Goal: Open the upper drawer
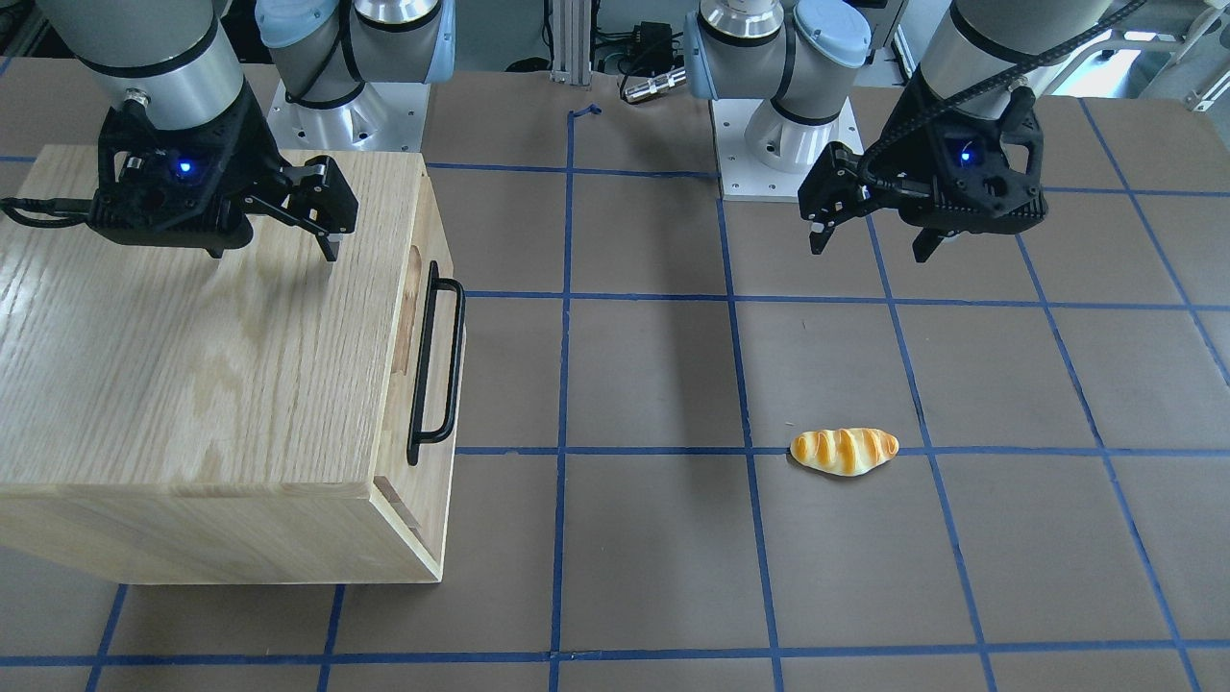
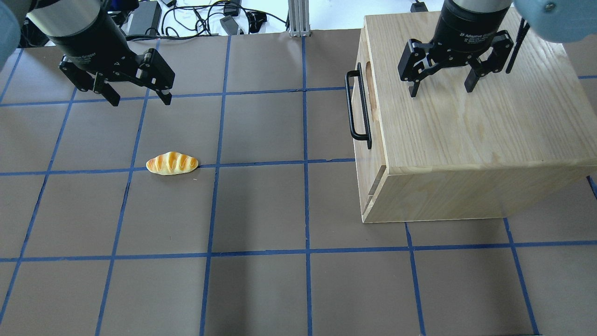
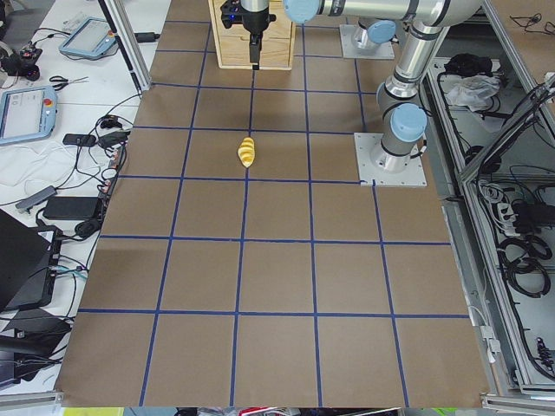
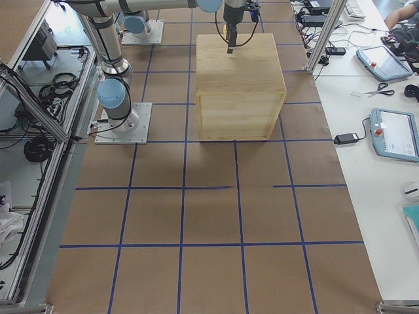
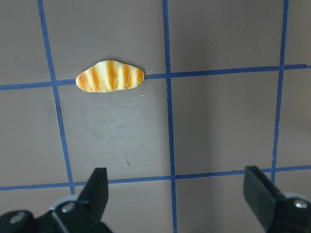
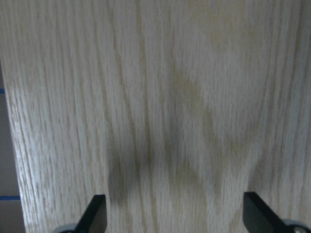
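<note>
The upper drawer (image 1: 405,386) sits shut in the front of the oak cabinet (image 1: 192,365), with its long black bar handle (image 1: 434,365) and an oval cutout (image 1: 414,303). The overhead view shows the drawer front (image 2: 373,122) and handle (image 2: 358,108) facing the table's middle. My right gripper (image 2: 440,91) is open and empty, hovering over the cabinet top (image 6: 170,97), behind the handle. My left gripper (image 2: 140,101) is open and empty above the table, far from the cabinet.
A toy bread roll (image 2: 171,163) lies on the brown, blue-taped table below my left gripper; it also shows in the left wrist view (image 5: 110,76). The arm bases (image 1: 778,144) stand at the table's robot-side edge. Cables (image 2: 210,18) lie past the far edge.
</note>
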You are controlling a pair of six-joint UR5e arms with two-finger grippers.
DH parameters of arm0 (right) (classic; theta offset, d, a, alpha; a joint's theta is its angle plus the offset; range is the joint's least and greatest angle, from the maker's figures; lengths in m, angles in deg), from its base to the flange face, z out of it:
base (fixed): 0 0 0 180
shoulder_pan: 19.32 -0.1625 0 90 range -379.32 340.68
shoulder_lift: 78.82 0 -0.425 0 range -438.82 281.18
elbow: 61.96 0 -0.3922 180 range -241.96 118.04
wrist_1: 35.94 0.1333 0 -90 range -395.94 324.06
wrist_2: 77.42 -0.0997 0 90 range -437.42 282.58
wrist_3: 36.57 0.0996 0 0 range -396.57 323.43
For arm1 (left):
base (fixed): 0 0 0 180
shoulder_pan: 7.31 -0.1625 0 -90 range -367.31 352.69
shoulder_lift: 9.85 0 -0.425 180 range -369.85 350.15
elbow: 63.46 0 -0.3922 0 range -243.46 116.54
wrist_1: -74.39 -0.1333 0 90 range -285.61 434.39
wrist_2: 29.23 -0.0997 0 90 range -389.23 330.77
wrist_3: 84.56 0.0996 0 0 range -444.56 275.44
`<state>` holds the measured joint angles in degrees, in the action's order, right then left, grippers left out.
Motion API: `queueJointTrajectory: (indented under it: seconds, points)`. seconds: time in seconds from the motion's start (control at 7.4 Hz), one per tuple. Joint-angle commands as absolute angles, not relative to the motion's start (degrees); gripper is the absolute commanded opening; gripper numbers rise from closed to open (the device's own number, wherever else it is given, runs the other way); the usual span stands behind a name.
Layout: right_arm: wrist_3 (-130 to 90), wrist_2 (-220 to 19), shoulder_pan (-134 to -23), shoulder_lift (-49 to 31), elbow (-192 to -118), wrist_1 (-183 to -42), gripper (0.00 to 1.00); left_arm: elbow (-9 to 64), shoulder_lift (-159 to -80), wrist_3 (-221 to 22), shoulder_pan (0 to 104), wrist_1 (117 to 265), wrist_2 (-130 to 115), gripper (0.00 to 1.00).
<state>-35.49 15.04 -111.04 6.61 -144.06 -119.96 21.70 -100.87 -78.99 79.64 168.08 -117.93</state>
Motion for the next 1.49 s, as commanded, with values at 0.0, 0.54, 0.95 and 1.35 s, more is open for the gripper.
queueJointTrajectory:
  seconds: [0.0,0.54,0.95,1.35]
  points:
    - [-35.4,15.0,-111.1,6.6,-144.1,-120.0,1.0,21.5,-102.1,-81.0,79.7,167.7,-118.0,1.0]
    - [-35.5,15.0,-111.1,6.6,-144.1,-120.0,1.0,21.5,-109.3,-100.7,89.4,157.5,-114.1,1.0]
    - [-35.5,15.0,-111.0,6.6,-144.1,-120.0,1.0,21.4,-114.2,-101.7,92.5,153.1,-101.2,1.0]
    - [-35.5,15.0,-111.1,6.6,-144.1,-120.0,1.0,21.3,-117.3,-106.4,96.3,148.5,-96.4,1.0]
